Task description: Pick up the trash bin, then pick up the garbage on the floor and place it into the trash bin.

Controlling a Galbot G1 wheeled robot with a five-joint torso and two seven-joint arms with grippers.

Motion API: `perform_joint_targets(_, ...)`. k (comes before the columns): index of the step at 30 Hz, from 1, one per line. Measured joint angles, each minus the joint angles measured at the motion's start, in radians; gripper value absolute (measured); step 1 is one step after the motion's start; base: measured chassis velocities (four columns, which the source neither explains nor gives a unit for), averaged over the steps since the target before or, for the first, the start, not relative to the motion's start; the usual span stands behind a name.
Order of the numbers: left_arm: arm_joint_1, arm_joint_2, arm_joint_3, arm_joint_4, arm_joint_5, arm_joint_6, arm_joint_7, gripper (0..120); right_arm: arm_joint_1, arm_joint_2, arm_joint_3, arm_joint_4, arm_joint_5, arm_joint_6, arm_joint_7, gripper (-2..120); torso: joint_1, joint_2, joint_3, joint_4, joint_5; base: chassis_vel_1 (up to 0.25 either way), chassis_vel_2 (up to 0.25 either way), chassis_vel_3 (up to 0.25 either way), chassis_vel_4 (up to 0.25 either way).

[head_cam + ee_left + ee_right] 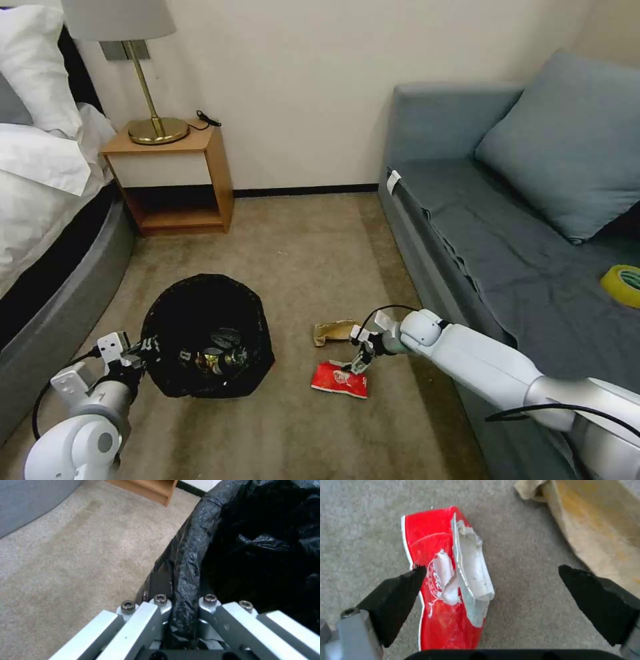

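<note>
The trash bin [203, 333], lined with a crinkled black bag, sits low over the carpet at the lower left. My left gripper [143, 350] is shut on its rim [185, 580], one finger each side of the bag. Inside the bin lie a bottle and a wrapper [220, 360]. A red-and-white wrapper [340, 381] [450, 580] lies flat on the carpet. My right gripper [357, 363] [491, 572] hovers open just above it, fingertips [406, 580] spread either side. A tan paper scrap [335, 331] [593, 525] lies just beyond the wrapper.
A grey sofa [520, 227] with a cushion and a yellow tape roll [623, 285] runs along the right. A wooden nightstand [173, 180] with a lamp stands at the back left, next to the bed [47, 200]. Open carpet [307, 267] lies between.
</note>
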Motion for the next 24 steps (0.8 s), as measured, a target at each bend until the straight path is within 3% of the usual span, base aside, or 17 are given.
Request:
perform_joint_targets(11,-0.004,-0.003,0.007,0.007,0.009,-0.002,0.000,4,-0.016,0.022,-0.005,-0.044,-0.023,0.020,0.001,100,0.000,0.000,0.000,-0.0002,0.0000,0.000,0.000,0.000,0.000)
perform_joint_targets(24,-0.005,0.002,0.011,0.015,0.013,-0.006,0.000,4,-0.040,0.100,0.019,-0.148,-0.052,0.043,0.023,100,0.000,0.000,0.000,0.0000,0.0000,0.000,0.000,0.000,0.000)
